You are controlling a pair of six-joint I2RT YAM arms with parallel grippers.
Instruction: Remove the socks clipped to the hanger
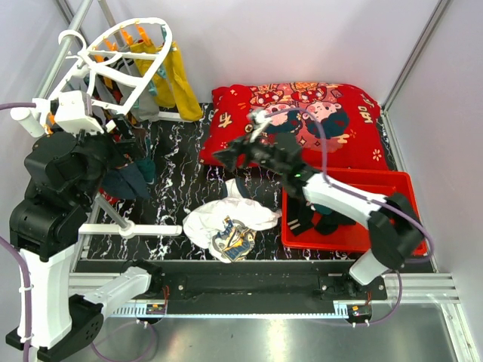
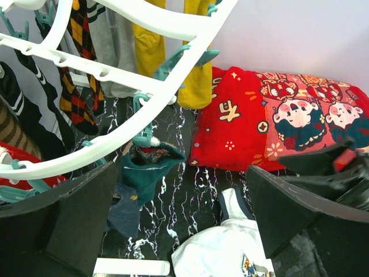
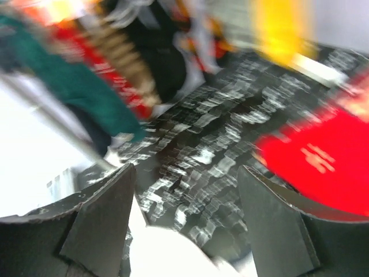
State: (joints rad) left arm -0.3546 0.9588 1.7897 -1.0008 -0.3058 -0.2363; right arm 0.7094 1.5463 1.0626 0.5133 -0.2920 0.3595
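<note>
The white oval hanger [image 1: 121, 60] hangs at the far left and its bars [image 2: 115, 81] cross the left wrist view. Clipped socks hang from it: mustard-yellow [image 1: 177, 79], dark teal [image 2: 147, 170], plaid [image 2: 78, 86], black with white stripes [image 2: 17, 104] and brown-striped [image 2: 14, 135]. My left gripper [image 2: 184, 219] is open and empty just below the hanger's rim, with the teal sock by its left finger. My right gripper [image 1: 230, 154] is open and empty over the marble table, right of the hanger. The blurred right wrist view shows the teal sock [image 3: 69, 81] ahead to the left.
A red cushion [image 1: 302, 121] lies at the back. A red bin [image 1: 407, 188] at the right holds dark socks [image 1: 317, 219]. A white shirt [image 1: 226, 219] lies on the black marble mat [image 1: 189, 151]. A grey metal rail [image 1: 64, 45] stands at the far left.
</note>
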